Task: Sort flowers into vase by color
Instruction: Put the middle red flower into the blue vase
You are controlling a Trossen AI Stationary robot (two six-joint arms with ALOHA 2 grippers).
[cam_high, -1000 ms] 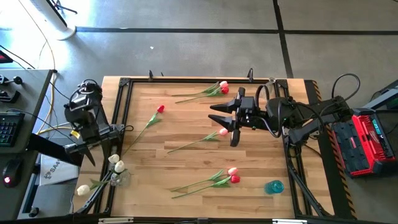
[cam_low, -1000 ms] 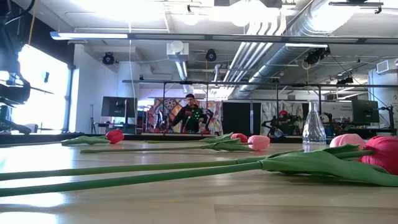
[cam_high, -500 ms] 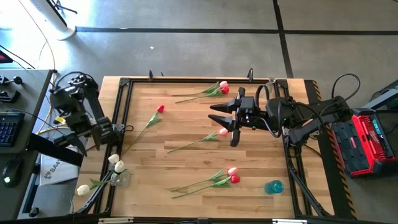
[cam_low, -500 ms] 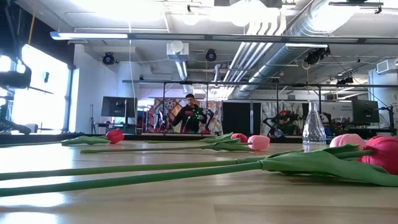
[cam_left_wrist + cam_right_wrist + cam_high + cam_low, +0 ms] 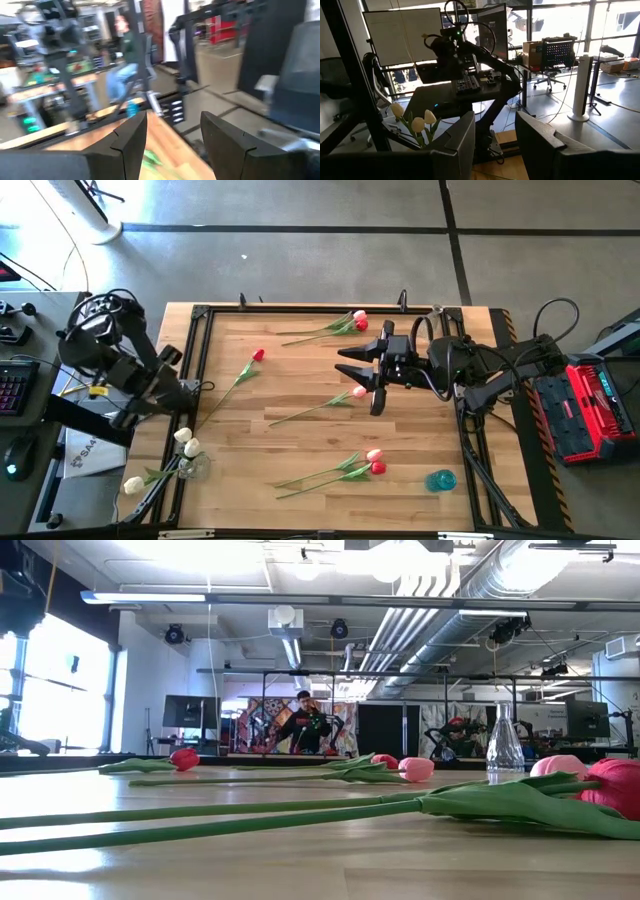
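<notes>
Cream-white tulips [image 5: 186,442] already stand in clear vase [image 5: 192,467] at worktop [image 5: 300,395] corner; red and pink flowers [image 5: 355,463] lie scattered, unsorted; left gripper [image 5: 172,135] raised aside, jaws parted, empty; right gripper [image 5: 368,377] hovers mid-worktop over pink tulip [image 5: 357,392], jaws parted, empty.

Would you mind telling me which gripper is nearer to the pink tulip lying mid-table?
The right. The right gripper hangs open and empty almost directly over the pink tulip; the left gripper, also open, is far off at the table's left edge.
</notes>
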